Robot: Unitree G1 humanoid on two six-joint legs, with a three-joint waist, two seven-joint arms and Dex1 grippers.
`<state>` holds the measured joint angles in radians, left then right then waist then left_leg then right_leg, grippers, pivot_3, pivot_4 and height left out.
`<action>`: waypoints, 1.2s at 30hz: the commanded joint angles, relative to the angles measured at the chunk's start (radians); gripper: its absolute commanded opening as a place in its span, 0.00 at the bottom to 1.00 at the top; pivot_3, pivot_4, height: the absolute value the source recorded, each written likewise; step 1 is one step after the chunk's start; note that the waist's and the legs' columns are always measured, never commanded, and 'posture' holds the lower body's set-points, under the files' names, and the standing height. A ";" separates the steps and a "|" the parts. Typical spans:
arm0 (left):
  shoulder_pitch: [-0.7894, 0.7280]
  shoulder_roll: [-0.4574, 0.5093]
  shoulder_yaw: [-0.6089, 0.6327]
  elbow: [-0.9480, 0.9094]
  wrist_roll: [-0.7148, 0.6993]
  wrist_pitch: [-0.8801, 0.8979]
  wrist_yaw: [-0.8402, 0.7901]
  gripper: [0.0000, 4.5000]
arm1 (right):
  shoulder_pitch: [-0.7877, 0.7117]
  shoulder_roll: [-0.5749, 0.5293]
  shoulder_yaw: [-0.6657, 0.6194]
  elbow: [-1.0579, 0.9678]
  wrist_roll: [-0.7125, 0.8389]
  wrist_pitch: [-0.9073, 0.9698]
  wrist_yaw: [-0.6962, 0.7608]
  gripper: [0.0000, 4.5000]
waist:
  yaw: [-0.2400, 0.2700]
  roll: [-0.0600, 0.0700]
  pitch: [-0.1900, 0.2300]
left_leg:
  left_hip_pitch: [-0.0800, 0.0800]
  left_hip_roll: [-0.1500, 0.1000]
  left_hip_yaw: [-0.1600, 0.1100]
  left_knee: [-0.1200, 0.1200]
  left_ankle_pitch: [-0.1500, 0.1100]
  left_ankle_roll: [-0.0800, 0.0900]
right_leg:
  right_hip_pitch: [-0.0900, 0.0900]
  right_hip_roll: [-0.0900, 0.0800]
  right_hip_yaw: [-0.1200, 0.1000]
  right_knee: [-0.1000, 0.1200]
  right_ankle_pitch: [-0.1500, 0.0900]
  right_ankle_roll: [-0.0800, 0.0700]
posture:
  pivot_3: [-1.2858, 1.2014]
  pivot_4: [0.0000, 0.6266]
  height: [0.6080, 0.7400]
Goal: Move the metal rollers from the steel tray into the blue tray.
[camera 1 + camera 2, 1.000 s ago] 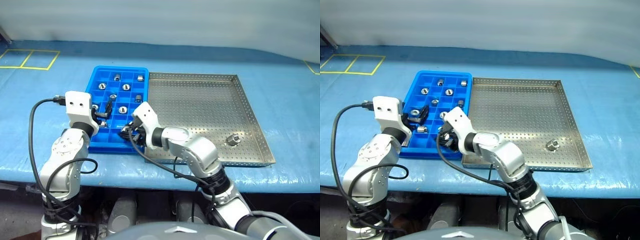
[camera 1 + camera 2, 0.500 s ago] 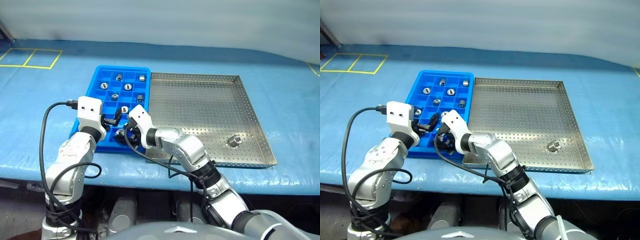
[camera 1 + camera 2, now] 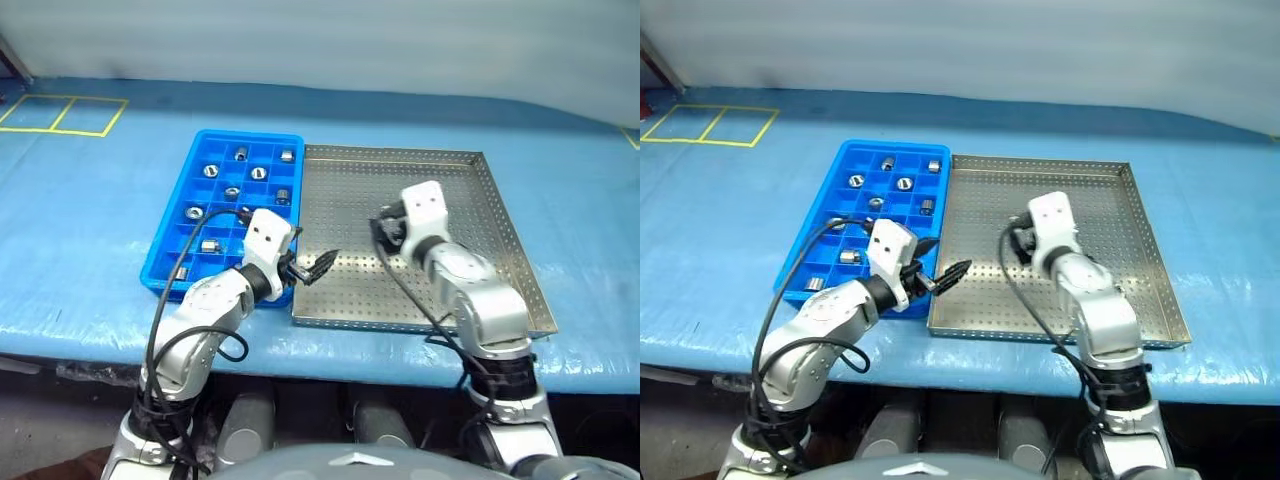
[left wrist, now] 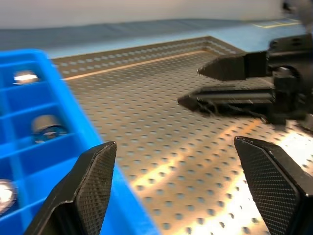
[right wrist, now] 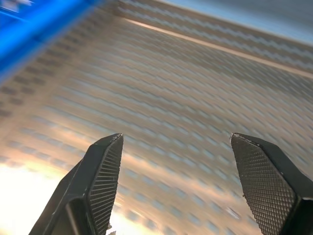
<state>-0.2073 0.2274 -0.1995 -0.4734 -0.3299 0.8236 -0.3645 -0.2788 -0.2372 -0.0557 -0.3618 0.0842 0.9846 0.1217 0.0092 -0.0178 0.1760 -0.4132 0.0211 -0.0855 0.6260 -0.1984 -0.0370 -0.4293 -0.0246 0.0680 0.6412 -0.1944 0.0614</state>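
The blue tray [image 3: 170,232] lies left of the steel tray [image 3: 350,190], their sides touching. Several metal rollers [image 3: 259,173] sit in the blue tray's compartments, one to a cell, and some [image 4: 48,126] also show in the left wrist view. My left gripper [image 3: 316,267] is open and empty, low over the steel tray's front left corner beside the blue tray. My right gripper [image 3: 385,230] is open and empty above the middle of the perforated steel tray [image 5: 195,98]; its black fingers [image 4: 230,66] appear in the left wrist view. My right arm covers the steel tray's front right part.
Both trays rest on a blue table cover [image 3: 90,200] with yellow tape squares [image 3: 60,115] at the far left. The steel tray's raised rim [image 3: 510,220] runs along its right side. The table's front edge [image 3: 330,345] lies just below the trays.
My right gripper opened and swung right, from the blue tray's front to above the steel tray. My left gripper moved right, from over the blue tray to the steel tray's front left corner.
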 commanded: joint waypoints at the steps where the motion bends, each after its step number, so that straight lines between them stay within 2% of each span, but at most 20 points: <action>1: -0.035 0.009 -0.038 0.071 0.013 -0.022 -0.034 0.94 | 0.022 0.016 -0.097 0.003 -0.017 0.008 -0.070 0.82 | -0.024 0.000 0.000 | 0.000 0.000 0.000 0.001 0.000 0.000 | 0.000 0.000 0.000 0.001 0.000 0.000 | 0.53 0.24 1.00; 4: -0.055 0.014 -0.054 0.092 -0.012 -0.037 -0.087 0.94 | 0.042 0.032 -0.143 0.031 -0.043 -0.003 -0.132 0.82 | -0.047 0.000 0.000 | 0.000 0.000 0.001 0.001 0.000 0.000 | 0.000 0.000 0.002 0.001 0.000 0.001 | 0.52 0.24 1.00; 10: -0.070 0.016 -0.091 0.116 0.007 -0.054 -0.113 0.94 | 0.059 0.105 -0.219 0.054 -0.021 0.009 -0.175 0.82 | -0.060 0.001 0.000 | 0.001 0.000 0.001 0.001 0.000 0.000 | 0.000 0.000 0.002 0.001 0.001 0.001 | 0.52 0.24 1.00; 18: -0.048 0.023 -0.054 0.108 0.021 -0.044 -0.068 0.94 | 0.116 0.184 -0.221 0.049 -0.015 0.044 -0.208 0.82 | -0.061 0.001 0.000 | 0.002 0.000 0.001 0.002 0.000 0.000 | 0.002 0.000 0.002 0.001 0.001 0.001 | 0.53 0.24 1.00; 24: -0.039 0.027 -0.023 0.098 0.016 -0.042 -0.048 0.94 | 0.119 0.201 -0.155 0.000 0.007 0.055 -0.169 0.40 | -0.061 0.001 -0.001 | 0.002 0.000 0.001 0.002 0.000 0.000 | 0.002 0.000 0.002 0.001 0.001 0.001 | 0.53 0.24 1.00; 31: -0.034 0.048 0.101 0.026 -0.005 -0.043 -0.010 0.94 | 0.001 0.189 -0.006 -0.046 0.063 0.040 -0.056 0.39 | -0.074 0.002 0.000 | 0.001 0.001 0.001 0.001 0.000 0.000 | 0.000 0.000 0.002 0.002 0.001 0.001 | 0.54 0.24 1.00; 36: -0.027 0.030 0.283 -0.045 0.025 0.003 0.158 0.94 | -0.150 0.199 0.169 -0.012 0.109 0.011 0.070 0.39 | -0.070 0.002 0.000 | 0.001 0.001 0.001 0.000 0.000 0.000 | 0.000 0.001 0.001 0.001 0.001 0.001 | 0.56 0.24 1.00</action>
<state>-0.2347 0.2658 0.0296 -0.4554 -0.3164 0.8136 -0.2598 -0.3932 -0.0485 0.0672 -0.3590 0.1659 1.0292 0.1525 -0.0608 -0.0161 0.1764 -0.4120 0.0220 -0.0849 0.6261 -0.1983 -0.0367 -0.4293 -0.0238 0.0695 0.6425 -0.1938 0.0625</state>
